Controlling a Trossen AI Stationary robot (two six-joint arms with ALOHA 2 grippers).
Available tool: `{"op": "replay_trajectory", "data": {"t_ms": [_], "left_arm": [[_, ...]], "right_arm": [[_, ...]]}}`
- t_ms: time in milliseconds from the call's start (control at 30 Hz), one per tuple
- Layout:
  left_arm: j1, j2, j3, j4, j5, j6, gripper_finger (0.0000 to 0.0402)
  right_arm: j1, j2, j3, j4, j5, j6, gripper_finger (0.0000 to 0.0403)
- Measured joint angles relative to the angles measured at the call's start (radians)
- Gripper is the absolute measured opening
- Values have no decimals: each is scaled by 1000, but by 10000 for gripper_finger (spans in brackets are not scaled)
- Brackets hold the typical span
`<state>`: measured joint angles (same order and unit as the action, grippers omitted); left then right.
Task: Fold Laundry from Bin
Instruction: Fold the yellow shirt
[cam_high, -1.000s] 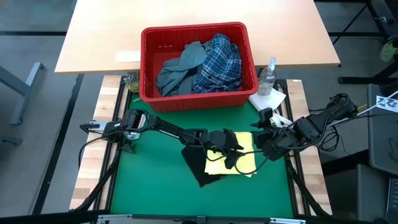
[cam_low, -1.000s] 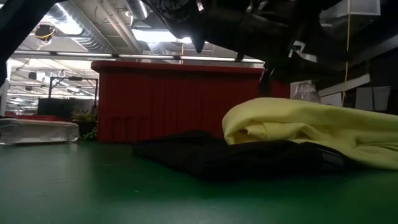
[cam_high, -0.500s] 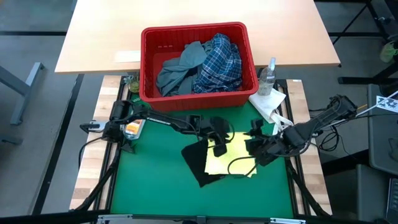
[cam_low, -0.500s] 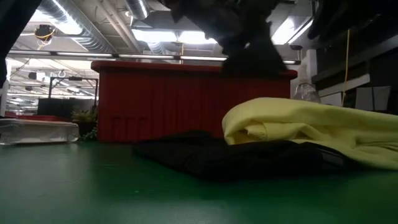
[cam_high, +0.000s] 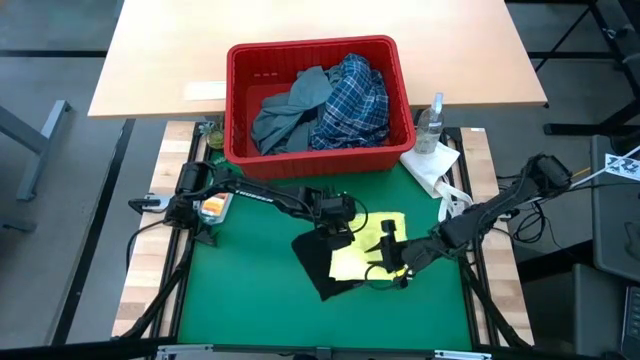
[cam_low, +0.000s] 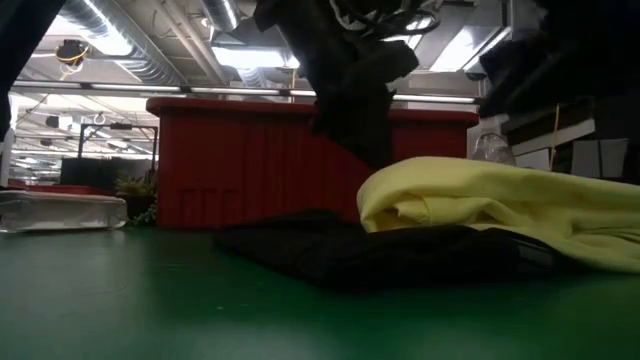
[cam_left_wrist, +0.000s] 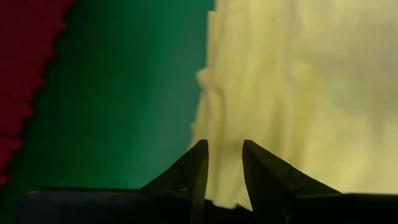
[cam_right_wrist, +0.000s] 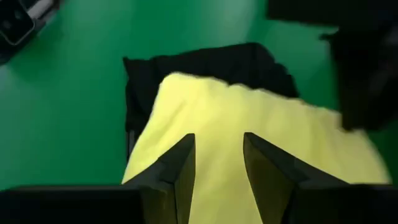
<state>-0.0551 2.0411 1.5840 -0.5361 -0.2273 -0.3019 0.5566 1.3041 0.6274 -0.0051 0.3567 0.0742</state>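
Left gripper (cam_high: 338, 222) is poised over yellow garment (cam_high: 358, 258), jaws narrowly parted, nothing held. Garment is rumpled, loosely folded, laid on dark navy garment (cam_high: 318, 262), mid green bench (cam_high: 250, 280). Right gripper (cam_high: 388, 254) is over its right edge, jaws part-open, empty. Red bin (cam_high: 318, 150) holds grey-blue garment (cam_high: 285, 112) and plaid shirt (cam_high: 355, 100).

Crumpled yellow garment (cam_high: 372, 247) lies atop dark navy garment (cam_high: 318, 258), near red bin (cam_high: 312, 157).

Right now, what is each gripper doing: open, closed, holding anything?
Left gripper: open, fingers over the yellow garment, holding nothing.
Right gripper: open, above the same garment, holding nothing.
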Motion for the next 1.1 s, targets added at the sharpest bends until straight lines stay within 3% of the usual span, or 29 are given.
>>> {"op": "replay_trajectory", "data": {"t_ms": [267,500,733,900,1100], "left_arm": [[5,0,-85,63,-47,-1,94],[30,2,-214,246,-75,-2,94],[88,2,-270,289,-146,-1,94],[123,-14,-255,253,-141,0,94],[139,-122,-206,182,-11,48,94]], "right_arm": [[0,137,-93,37,-62,158,136],[-1,224,-91,58,-91,163,136],[-1,232,-91,89,-134,159,136],[-1,223,-86,93,-154,157,136],[0,152,-42,77,-184,83,136]]}}
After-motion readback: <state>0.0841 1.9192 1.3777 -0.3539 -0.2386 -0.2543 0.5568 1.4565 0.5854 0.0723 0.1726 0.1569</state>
